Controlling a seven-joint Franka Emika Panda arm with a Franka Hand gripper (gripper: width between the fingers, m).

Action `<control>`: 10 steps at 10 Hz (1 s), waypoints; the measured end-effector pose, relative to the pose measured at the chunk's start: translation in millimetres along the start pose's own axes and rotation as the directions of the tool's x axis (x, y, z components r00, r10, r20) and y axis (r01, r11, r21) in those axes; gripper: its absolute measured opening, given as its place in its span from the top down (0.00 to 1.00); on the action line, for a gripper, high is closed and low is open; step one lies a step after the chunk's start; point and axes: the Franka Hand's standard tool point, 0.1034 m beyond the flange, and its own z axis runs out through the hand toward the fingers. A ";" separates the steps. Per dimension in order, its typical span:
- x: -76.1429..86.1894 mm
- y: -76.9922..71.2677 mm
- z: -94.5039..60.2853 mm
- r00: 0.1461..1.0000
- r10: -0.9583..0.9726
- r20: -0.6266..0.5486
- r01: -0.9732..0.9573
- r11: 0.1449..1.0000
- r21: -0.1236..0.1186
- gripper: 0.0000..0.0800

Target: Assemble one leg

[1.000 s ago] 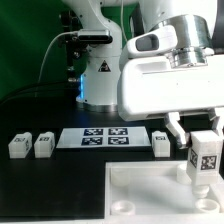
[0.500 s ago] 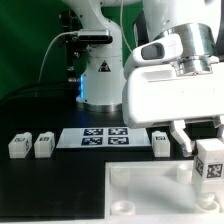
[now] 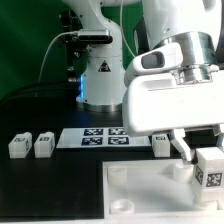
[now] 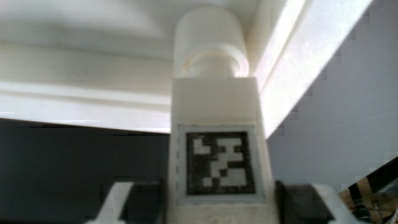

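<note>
Evidently the job is only partway through. The claw (image 3: 205, 158) is closed on one leg (image 3: 211, 172) and holds it upright over the corner of the white panel (image 3: 140, 192), at the exterior view's right. I judge the pick-up done and the fitting not yet finished. No leg can be seen standing on the panel. Whether the held one already touches a corner socket cannot be told, since its lower end sits close to the picture's edge.

Two spare legs (image 3: 18, 146) lie side by side on the dark worktop (image 3: 40, 195), to the exterior view's left of the marker board (image 3: 95, 138). A third spare leg (image 3: 161, 145) lies just beside that board's other end.

Only the exterior view gives this layout: the panel, the spares and where the arm hangs. The wrist view shows only part of the panel, but it shows the grip close up. There the leg runs straight away from the camera with its square tag (image 4: 221, 166) facing the lens. The fingers (image 4: 125, 205) flank it closely on both sides, and its rounded tip points at the pale panel beyond.
</note>
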 end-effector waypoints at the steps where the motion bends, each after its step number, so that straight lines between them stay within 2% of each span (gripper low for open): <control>1: -0.5 -0.5 0.7 1.000 -0.002 -0.018 0.002 1.000 -0.003 0.63; 3: -0.5 -2.2 1.8 0.999 -0.003 -0.037 0.003 1.000 -0.005 0.63; 6: -3.4 -2.4 3.0 1.000 -0.001 0.017 0.001 1.000 0.007 0.63; 8: -4.6 -2.5 3.5 1.000 -0.001 0.021 0.001 1.000 0.007 0.25; 9: -5.0 -2.5 3.7 1.000 -0.001 0.021 0.001 1.000 0.007 0.25; 10: -5.2 -2.5 3.9 1.000 -0.001 0.022 0.001 1.000 0.007 0.21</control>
